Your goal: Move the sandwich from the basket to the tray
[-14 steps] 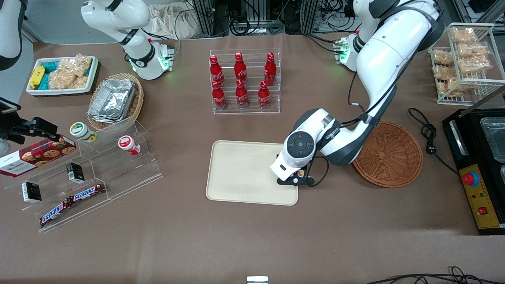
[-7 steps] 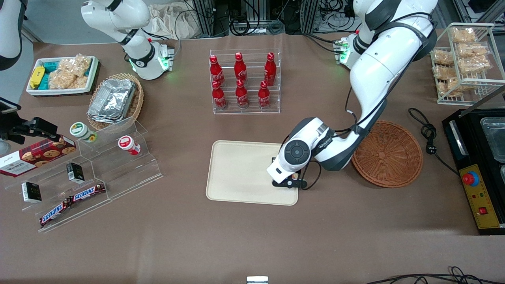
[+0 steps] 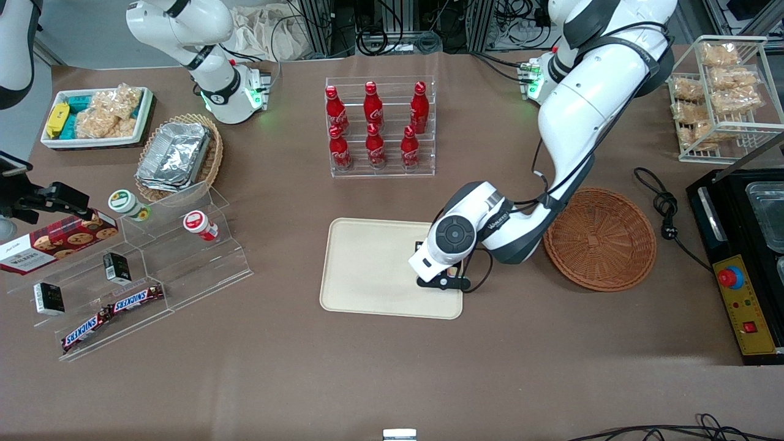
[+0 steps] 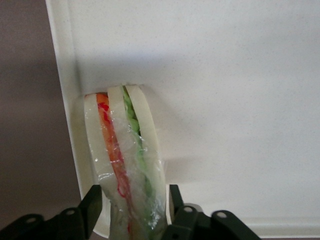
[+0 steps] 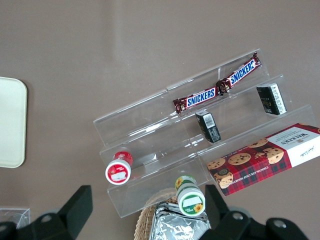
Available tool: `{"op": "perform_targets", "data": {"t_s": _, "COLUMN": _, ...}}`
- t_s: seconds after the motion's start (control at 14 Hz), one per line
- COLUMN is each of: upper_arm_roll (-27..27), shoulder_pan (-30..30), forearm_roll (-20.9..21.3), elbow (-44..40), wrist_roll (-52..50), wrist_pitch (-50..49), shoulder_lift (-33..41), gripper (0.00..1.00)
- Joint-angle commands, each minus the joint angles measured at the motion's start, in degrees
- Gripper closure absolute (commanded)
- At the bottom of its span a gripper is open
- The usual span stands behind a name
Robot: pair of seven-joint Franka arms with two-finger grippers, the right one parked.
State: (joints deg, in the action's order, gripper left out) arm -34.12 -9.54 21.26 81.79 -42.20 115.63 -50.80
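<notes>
The sandwich (image 4: 125,150) is a clear-wrapped wedge of pale bread with orange, red and green layers. It is between the fingers of my left gripper (image 4: 134,200), which is letting go of it. Its tip points down at the cream-beige tray (image 4: 225,100), just inside the rim. In the front view the gripper (image 3: 442,278) hovers over the tray (image 3: 373,269) at the edge nearest the basket, and the wrist hides the sandwich. The round reddish-brown wicker basket (image 3: 603,239) lies beside the tray, toward the working arm's end, with nothing in it.
A clear rack of red cola bottles (image 3: 380,125) stands farther from the camera than the tray. An acrylic stepped shelf (image 3: 153,269) with snacks sits toward the parked arm's end. A black machine (image 3: 744,263) and a cable (image 3: 664,211) lie beside the basket.
The gripper, now letting go of the sandwich, has shifted away from the basket and farther in over the tray. The basket and the tray have not moved.
</notes>
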Motion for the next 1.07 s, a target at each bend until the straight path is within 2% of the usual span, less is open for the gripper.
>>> {"op": "perform_targets", "data": {"t_s": 0.0, "upper_arm_roll": 0.02, "shoulder_pan": 0.57, "forearm_roll": -1.14, "elbow": -2.07, "wrist_roll": 0.19, "wrist_pitch": -6.79, "shoulder_lift": 0.61, "gripper": 0.01}}
{"op": "perform_targets", "data": {"t_s": 0.21, "upper_arm_roll": 0.19, "shoulder_pan": 0.93, "forearm_roll": -0.35, "elbow": -7.07, "wrist_roll": -1.57, "wrist_pitch": -11.72, "shoulder_lift": 2.98, "gripper": 0.01}}
{"op": "perform_targets", "data": {"t_s": 0.36, "upper_arm_roll": 0.46, "shoulder_pan": 1.62, "forearm_roll": -0.08, "elbow": -7.61, "wrist_roll": -0.43, "wrist_pitch": -15.51, "shoulder_lift": 5.96, "gripper": 0.01}}
{"op": "perform_targets", "data": {"t_s": 0.5, "upper_arm_roll": 0.2, "shoulder_pan": 5.31, "forearm_roll": -0.61, "elbow": -6.82, "wrist_roll": 3.42, "wrist_pitch": -16.66, "shoulder_lift": 9.74, "gripper": 0.01}}
{"op": "perform_targets", "data": {"t_s": 0.64, "upper_arm_roll": 0.19, "shoulder_pan": 7.94, "forearm_roll": -0.61, "elbow": -6.56, "wrist_roll": 5.89, "wrist_pitch": -24.53, "shoulder_lift": 13.52, "gripper": 0.02}}
{"op": "perform_targets", "data": {"t_s": 0.86, "upper_arm_roll": 0.11, "shoulder_pan": 13.74, "forearm_roll": -1.31, "elbow": -2.53, "wrist_roll": 12.99, "wrist_pitch": -28.17, "shoulder_lift": 20.72, "gripper": 0.02}}
{"op": "perform_targets", "data": {"t_s": 1.0, "upper_arm_roll": 0.11, "shoulder_pan": 17.52, "forearm_roll": -3.85, "elbow": -1.55, "wrist_roll": 18.09, "wrist_pitch": -30.28, "shoulder_lift": 24.07, "gripper": 0.02}}
